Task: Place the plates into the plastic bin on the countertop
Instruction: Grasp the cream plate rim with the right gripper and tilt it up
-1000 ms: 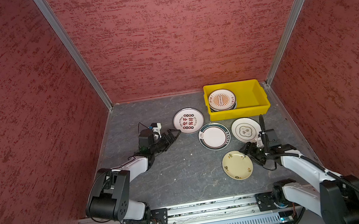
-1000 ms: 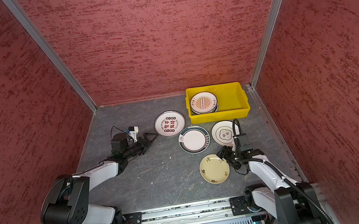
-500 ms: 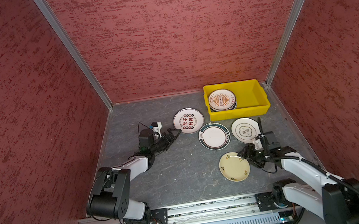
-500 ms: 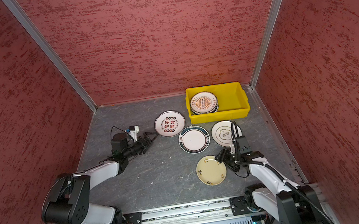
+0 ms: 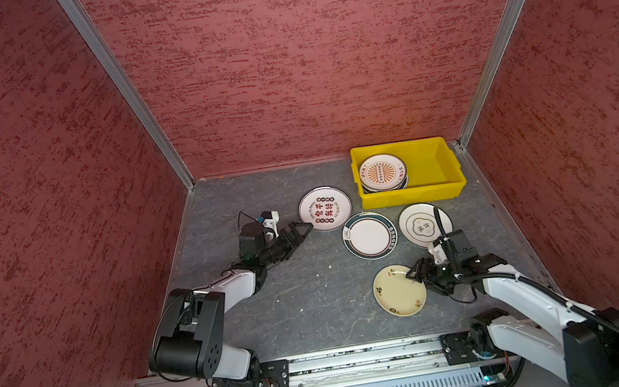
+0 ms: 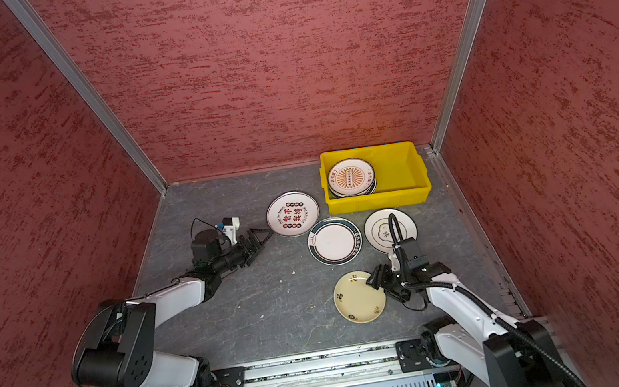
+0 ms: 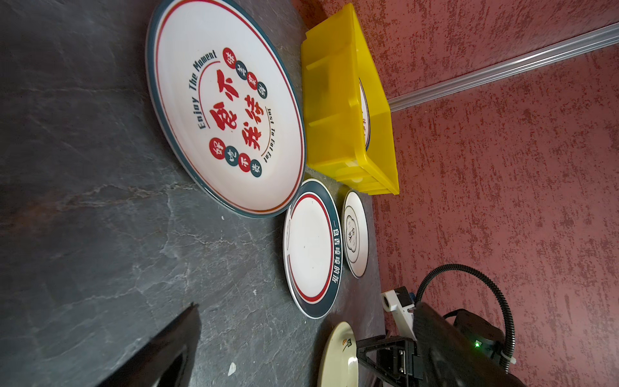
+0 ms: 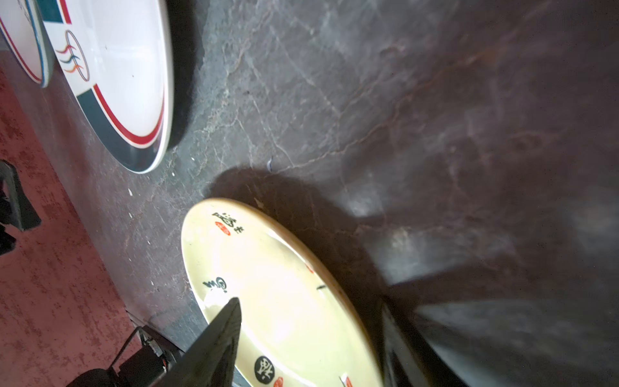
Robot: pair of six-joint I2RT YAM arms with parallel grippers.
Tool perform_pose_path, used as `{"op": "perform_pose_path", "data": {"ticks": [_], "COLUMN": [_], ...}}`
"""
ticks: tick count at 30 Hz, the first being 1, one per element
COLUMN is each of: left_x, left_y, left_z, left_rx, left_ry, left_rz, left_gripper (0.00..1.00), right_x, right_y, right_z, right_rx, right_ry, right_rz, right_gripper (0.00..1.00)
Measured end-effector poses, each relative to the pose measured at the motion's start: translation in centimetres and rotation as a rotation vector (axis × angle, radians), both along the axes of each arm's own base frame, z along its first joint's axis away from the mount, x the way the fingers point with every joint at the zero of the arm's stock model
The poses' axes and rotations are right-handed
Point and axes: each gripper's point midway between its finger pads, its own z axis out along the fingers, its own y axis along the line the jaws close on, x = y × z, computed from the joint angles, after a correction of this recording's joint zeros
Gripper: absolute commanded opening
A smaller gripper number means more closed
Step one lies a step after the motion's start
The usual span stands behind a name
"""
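Note:
A cream plate (image 5: 395, 292) lies on the dark countertop (image 5: 293, 289). My right gripper (image 5: 417, 274) is at its right edge, open. Its jaws stand astride the rim: one finger (image 8: 221, 335) is over the plate's (image 8: 284, 284) face, the other just outside the rim. My left gripper (image 5: 299, 232) is open, its tips at the left edge of a plate with red characters (image 5: 325, 209). A green-rimmed plate (image 5: 369, 234) and a white plate (image 5: 422, 225) lie before the yellow plastic bin (image 5: 413, 195). A stack inside the bin is topped by a sunburst plate (image 5: 382, 172).
Red textured walls close in the countertop on three sides, with metal posts at the back corners. A metal rail (image 5: 367, 356) carrying both arm bases runs along the front edge. The bin stands in the back right corner.
My right gripper has pushed a little to the left. The cream plate slid left with it and the jaws have narrowed. My left arm has not moved.

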Motion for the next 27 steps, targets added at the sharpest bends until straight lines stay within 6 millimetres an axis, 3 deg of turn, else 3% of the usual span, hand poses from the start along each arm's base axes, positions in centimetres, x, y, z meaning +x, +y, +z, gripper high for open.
{"op": "perform_pose_path", "data": {"ticks": [5,12,14,27], "left_x": [0.0,0.0,0.0,-0.2], "left_y": [0.0,0.0,0.0,-0.2], "left_z": [0.2,0.2,0.2,0.3], "left_rx": [-0.001,-0.002,-0.002,-0.009], "left_ry": [-0.006,-0.005,-0.005,-0.003], "left_rz": [0.0,0.0,0.0,-0.014], "left_gripper": [0.99,0.99,0.99,0.99], "right_x": [-0.8,-1.6,-1.7,-1.4], "right_y": [0.5,0.9,1.0,1.3], "right_z": [-0.3,-1.0,-1.2,-1.3], "right_rx": [0.005,0.033,0.039,0.056], "right_ry": [0.018,0.029,0.03,0.026], "right_rz": [0.013,0.003,0.001,-0.005], "right_gripper": [0.48,0.2,0.17,0.14]}}
